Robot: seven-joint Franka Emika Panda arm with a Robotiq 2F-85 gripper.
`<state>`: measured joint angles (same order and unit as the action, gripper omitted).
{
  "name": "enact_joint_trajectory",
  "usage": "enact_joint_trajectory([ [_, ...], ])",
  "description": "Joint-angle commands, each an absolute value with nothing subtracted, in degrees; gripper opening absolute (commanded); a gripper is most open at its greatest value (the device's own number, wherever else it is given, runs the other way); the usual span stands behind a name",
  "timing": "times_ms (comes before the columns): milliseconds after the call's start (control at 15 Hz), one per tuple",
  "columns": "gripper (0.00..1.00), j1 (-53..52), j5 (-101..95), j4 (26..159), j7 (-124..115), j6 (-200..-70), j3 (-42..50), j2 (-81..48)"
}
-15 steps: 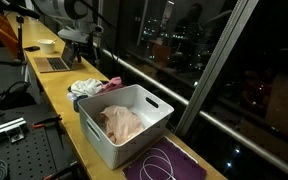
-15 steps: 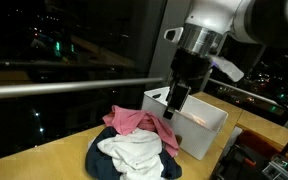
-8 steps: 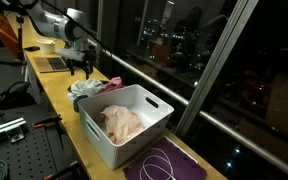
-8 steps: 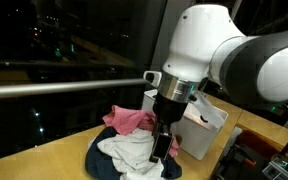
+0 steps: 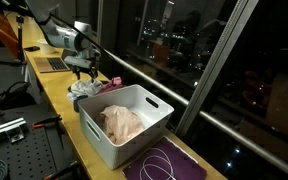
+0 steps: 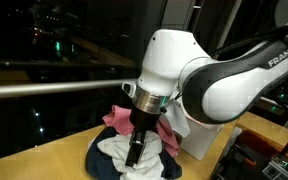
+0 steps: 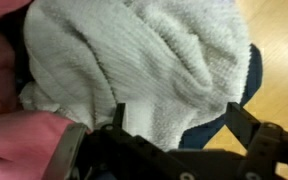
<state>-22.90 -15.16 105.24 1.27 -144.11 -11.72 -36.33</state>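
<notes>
While the tool (image 7: 174, 115) hangs with its fingers spread wide, the white cloth (image 7: 134, 50) lies close under it, topping a pile on the table (image 6: 39, 158). In the wrist view a pink garment (image 7: 9, 140) lies left of the cloth and a dark blue garment (image 7: 252, 80) right. A white bin (image 5: 134, 125) stands just beside the pile.

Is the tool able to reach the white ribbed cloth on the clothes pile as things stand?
Probably yes: the open tool hangs directly over the white ribbed cloth, and nothing lies between them.
</notes>
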Motion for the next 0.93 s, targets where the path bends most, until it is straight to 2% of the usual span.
enact_joint_trajectory([
  [0,1.00,-22.53,-15.27,96.37,3.70,-142.61,-10.06,-42.79],
  [600,1.00,-22.18,-14.24,91.06,3.80,-142.38,-9.06,-51.64],
  [667,0.92,-22.00,-14.09,90.32,3.85,-142.03,-8.98,-52.05],
  [733,0.74,-21.74,-13.94,90.20,3.77,-142.03,-8.91,-52.10],
  [867,0.59,-21.45,-13.69,90.06,3.71,-141.66,-8.87,-51.77],
])
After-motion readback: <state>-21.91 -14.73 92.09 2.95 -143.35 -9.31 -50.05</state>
